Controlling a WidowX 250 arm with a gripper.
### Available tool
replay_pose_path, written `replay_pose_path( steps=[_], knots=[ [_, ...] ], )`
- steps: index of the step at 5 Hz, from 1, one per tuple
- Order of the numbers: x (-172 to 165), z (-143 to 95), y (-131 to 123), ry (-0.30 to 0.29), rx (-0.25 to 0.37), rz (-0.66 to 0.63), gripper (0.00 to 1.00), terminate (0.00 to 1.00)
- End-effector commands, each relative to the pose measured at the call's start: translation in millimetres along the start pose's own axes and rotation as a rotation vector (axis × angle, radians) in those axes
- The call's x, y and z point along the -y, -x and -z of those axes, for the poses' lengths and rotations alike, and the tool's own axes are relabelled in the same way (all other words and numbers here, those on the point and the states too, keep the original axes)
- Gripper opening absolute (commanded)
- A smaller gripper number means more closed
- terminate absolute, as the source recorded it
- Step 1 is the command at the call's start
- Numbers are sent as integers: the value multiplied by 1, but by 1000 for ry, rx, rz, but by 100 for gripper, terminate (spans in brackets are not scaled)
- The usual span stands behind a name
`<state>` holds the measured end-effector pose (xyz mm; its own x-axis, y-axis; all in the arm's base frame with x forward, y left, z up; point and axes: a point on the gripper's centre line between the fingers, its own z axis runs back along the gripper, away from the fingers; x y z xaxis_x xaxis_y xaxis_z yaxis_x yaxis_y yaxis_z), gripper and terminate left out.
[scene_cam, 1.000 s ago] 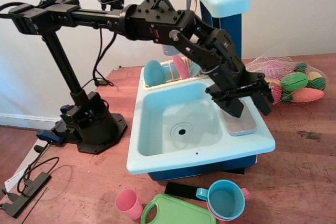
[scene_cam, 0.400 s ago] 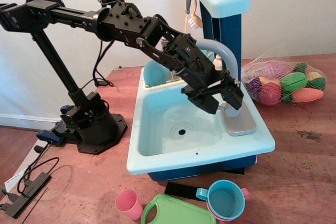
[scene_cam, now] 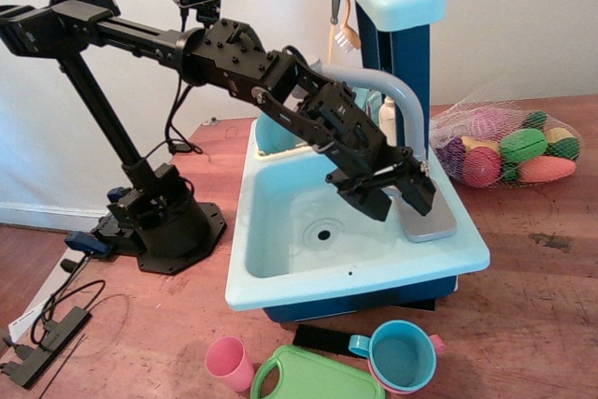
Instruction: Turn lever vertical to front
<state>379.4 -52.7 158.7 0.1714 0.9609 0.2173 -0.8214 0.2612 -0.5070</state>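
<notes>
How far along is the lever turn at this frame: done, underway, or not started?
Underway at most. Done: the gripper is at the faucet base, low over the grey plate beside the arched spout. In hand: nothing is clearly gripped, and the fingers hide the lever, so neither contact nor its angle can be read. Left: confirm the lever has swung to the front and pull the arm clear of the sink.

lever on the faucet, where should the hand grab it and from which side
The lever is hidden behind the hand, low at the faucet base above the grey plate. Probably pinch its free tip, coming from the basin side, where nothing blocks the way.
</notes>
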Motion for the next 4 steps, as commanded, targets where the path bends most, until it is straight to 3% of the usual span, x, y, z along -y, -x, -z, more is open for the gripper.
replay_pose_path(
  steps=[1, 3, 4],
  knots=[
    [-15, -15, 6, -6, -10, 0, 100, 0],
    [-61, -70, 28, -82, 11, 3, 100, 0],
    [-68, -82, 34, -88, 1, 14, 100, 0]
  ],
)
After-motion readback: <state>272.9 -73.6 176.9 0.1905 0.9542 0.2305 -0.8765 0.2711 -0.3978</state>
